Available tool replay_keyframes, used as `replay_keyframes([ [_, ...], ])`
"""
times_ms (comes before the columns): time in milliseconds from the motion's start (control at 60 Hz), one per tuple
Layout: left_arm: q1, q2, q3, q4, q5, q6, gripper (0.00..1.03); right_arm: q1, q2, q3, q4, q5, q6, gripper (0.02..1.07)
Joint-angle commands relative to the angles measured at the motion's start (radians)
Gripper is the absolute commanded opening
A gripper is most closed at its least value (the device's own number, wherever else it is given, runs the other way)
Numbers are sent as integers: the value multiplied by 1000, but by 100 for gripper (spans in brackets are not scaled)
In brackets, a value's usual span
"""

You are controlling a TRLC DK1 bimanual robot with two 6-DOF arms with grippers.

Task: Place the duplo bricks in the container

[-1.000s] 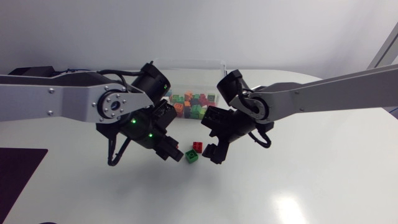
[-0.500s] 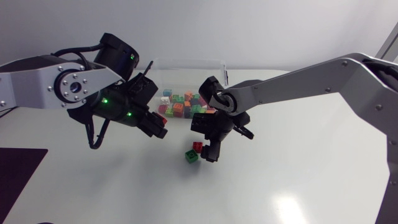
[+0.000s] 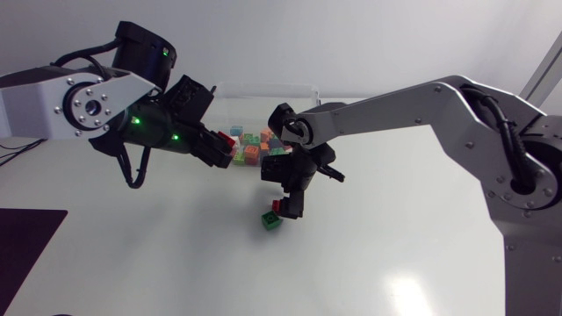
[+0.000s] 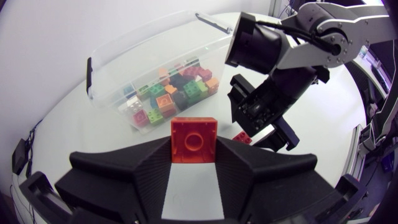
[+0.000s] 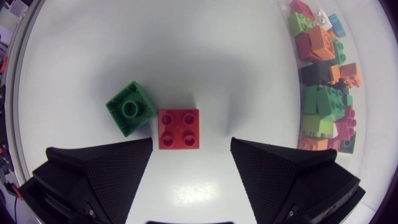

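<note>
Surveying the duplo bricks: most lie heaped in the container, a clear tub standing towards the far side of the table. Three are outside it.

The held red brick is clamped between the two fingers of the left gripper, hollow underside towards the wrist camera. It hangs in the air near the container's front wall. As far as the head view shows, it is not yet over the opening.

The loose red brick and the green brick lie on the table in front of the container, touching or very nearly so. The right gripper hovers directly above that pair with its fingers spread wide and gripping nothing. The loose red brick lies below the gap between the fingertips, the green brick just to one side of it.

Assessment: the task is largely done but not complete. Outstanding items are the release of the held red brick into the container, then pick-up and transfer of the two on the table. The right arm appears positioned to take the loose red brick first
</note>
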Motion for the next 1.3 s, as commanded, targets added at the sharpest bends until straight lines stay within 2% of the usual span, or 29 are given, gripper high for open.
replay_keyframes([
  [0,27,-12,47,19,24,20,34,22,43,40,-32,12,-31,89],
  [150,62,24,83,51,58,20,34,28,73,88,-56,15,-34,82],
  [250,81,59,116,68,72,20,34,29,98,118,-88,19,-43,70],
  [450,115,131,192,94,96,19,34,34,118,132,-119,24,-45,25],
  [633,130,231,294,126,105,-3,36,22,67,107,-131,23,-28,24],
  [967,141,465,520,195,116,-82,39,8,-218,-61,-119,-13,24,24],
  [1033,138,508,564,194,116,-82,47,5,-263,-80,-119,-20,37,24],
  [1067,138,541,597,191,113,-90,60,2,-284,-86,-119,-28,44,24],
  [1083,136,573,632,178,105,-92,77,0,-298,-89,-119,-31,47,24],
  [1167,131,611,664,175,78,-86,98,-6,-333,-90,-119,-33,58,24],
  [1283,130,610,659,158,76,-67,98,-24,-368,-70,-121,-37,74,24],
])
